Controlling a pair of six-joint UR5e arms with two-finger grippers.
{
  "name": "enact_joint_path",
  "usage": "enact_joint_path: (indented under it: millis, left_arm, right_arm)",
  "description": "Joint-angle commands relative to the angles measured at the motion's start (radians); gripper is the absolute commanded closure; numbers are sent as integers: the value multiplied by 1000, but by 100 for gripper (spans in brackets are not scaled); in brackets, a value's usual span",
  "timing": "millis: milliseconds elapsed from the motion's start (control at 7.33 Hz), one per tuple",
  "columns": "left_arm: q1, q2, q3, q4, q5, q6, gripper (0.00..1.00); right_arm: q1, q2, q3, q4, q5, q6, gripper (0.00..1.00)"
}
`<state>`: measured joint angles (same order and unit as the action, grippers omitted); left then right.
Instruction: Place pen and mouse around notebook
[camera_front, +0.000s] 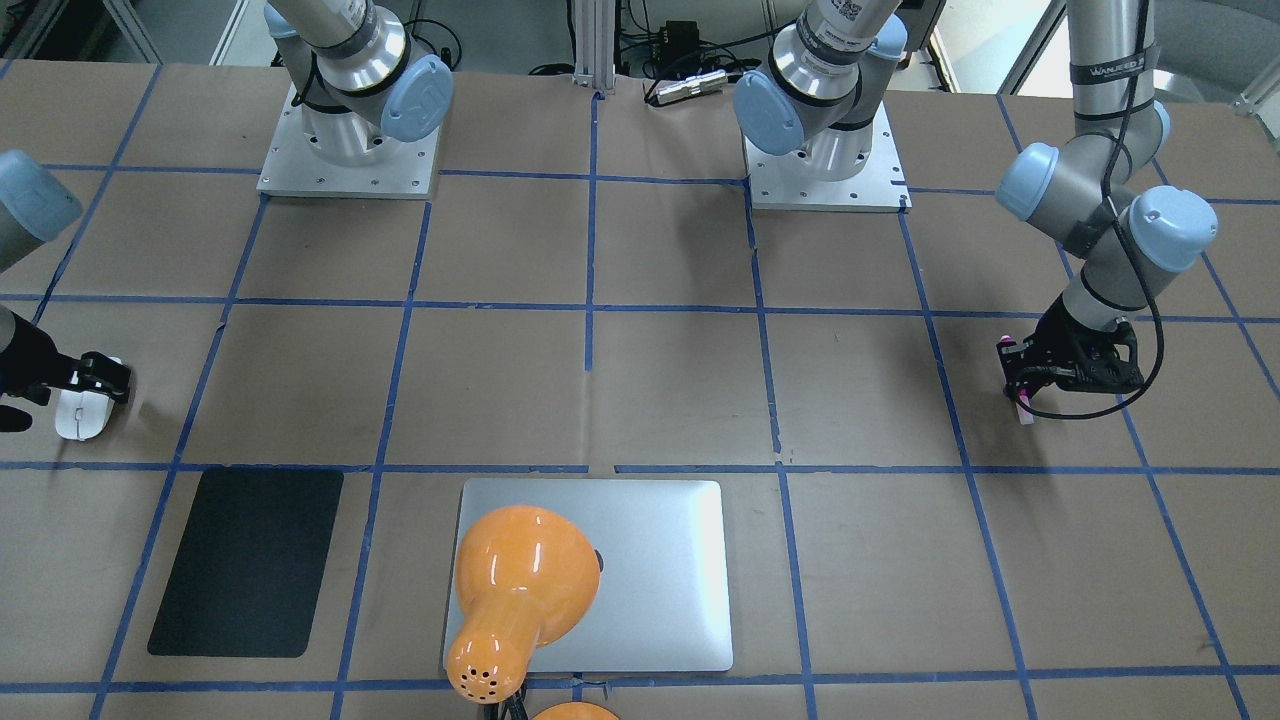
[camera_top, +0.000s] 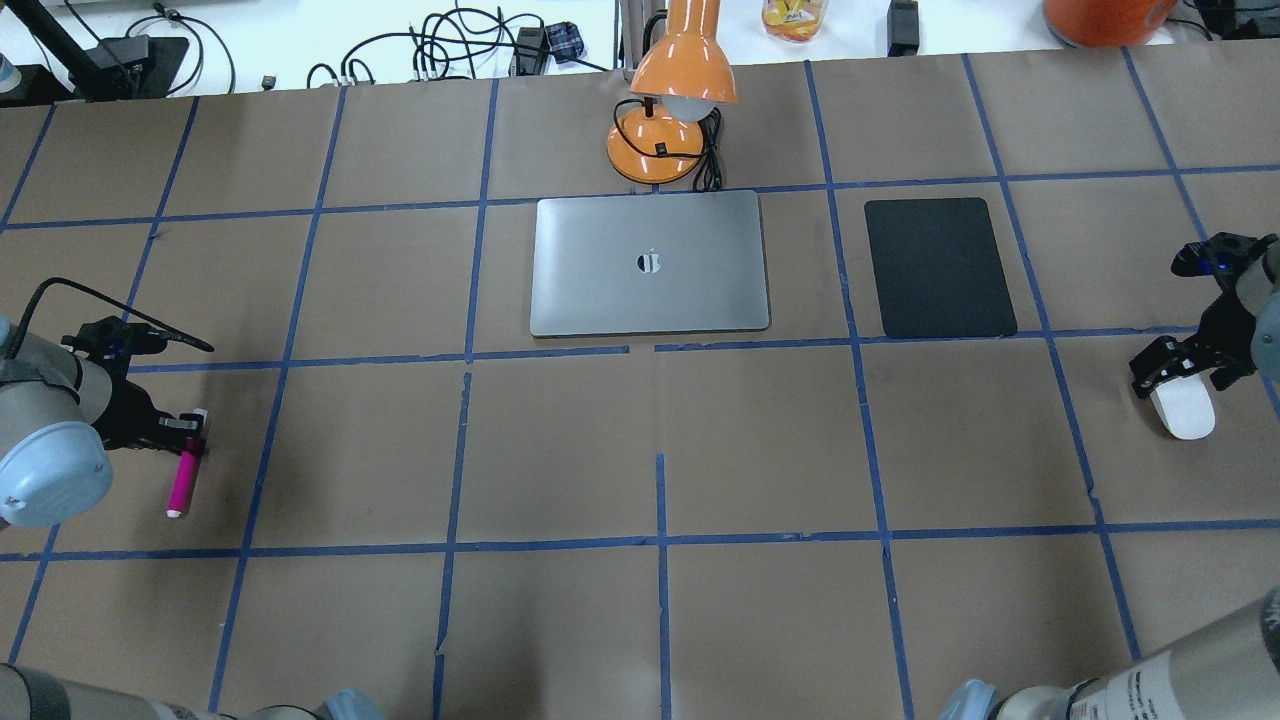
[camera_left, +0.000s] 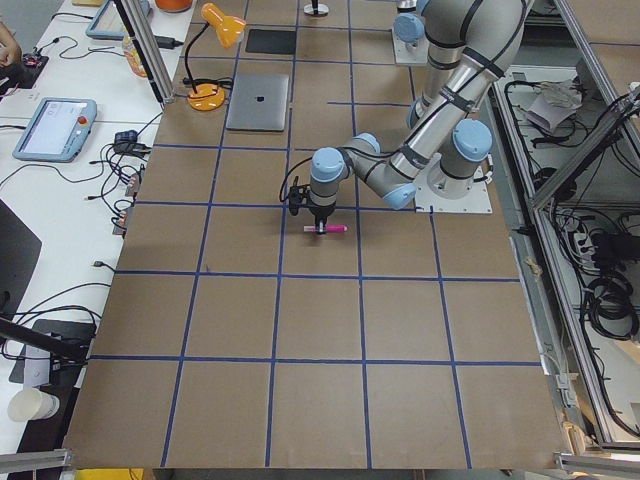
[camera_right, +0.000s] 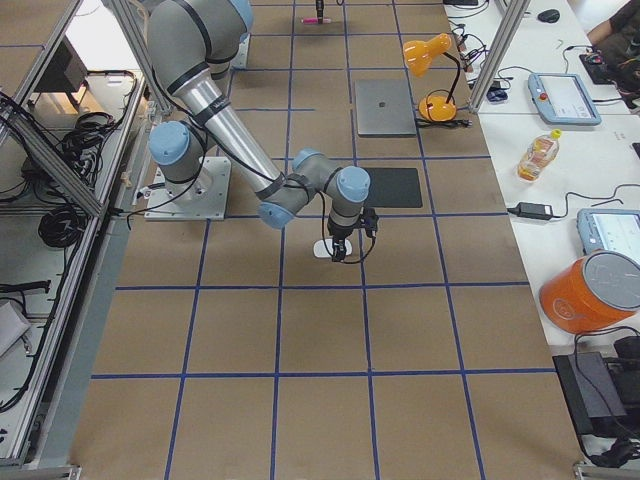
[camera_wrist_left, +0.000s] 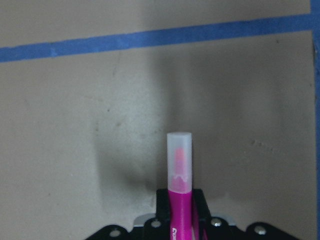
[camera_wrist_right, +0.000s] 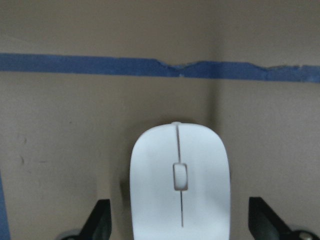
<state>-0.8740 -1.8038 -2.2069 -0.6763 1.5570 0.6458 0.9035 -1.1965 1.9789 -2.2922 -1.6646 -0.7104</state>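
Observation:
The magenta pen (camera_top: 183, 470) with its pale end lies far out on the table's left side. My left gripper (camera_top: 192, 430) is shut on the pen (camera_wrist_left: 180, 165), its black fingers (camera_wrist_left: 161, 197) tight against the barrel. On the far right, the white mouse (camera_top: 1182, 408) rests on the paper. My right gripper (camera_top: 1183, 378) is open and straddles the mouse (camera_wrist_right: 180, 180), with a gap between each finger and its sides. The silver notebook (camera_top: 650, 262) lies closed at the table's far middle, well away from both grippers.
A black mat (camera_top: 938, 267) lies just right of the notebook. An orange desk lamp (camera_top: 670, 110) stands behind the notebook, its shade hanging over it in the front view. Blue tape lines grid the brown table. Cables and bottles sit beyond the far edge.

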Motion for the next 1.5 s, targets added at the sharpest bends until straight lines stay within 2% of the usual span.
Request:
enact_joint_path:
  millis: [0, 136, 273, 409, 545, 682, 1091, 1364]
  left_arm:
    - [-17, 29, 4, -63, -8, -146, 100]
    - [-84, 64, 3, -106, -21, -264, 100]
    - [-183, 105, 3, -153, -22, -441, 100]
    - [-297, 128, 4, -161, -15, -650, 100]
    - [-409, 132, 4, -155, -8, -852, 100]
    - [-512, 115, 7, -141, -12, -1076, 100]
    - [-849, 72, 22, -57, -15, -1713, 100]
    - [-986, 45, 30, -25, 29, -2016, 100]
  right_arm:
    - [0, 0, 2, 3, -1, 0, 20]
    - [0, -2, 2, 3, -1, 0, 31]
    - [0, -2, 0, 2, -1, 0, 48]
    - [0, -2, 1, 3, -3, 2, 62]
    - [0, -11, 2, 3, -30, 3, 68]
    - [0, -14, 2, 5, -47, 3, 71]
    - [35, -35, -44, 10, -37, 14, 71]
    - [147, -37, -102, 43, -35, 133, 71]
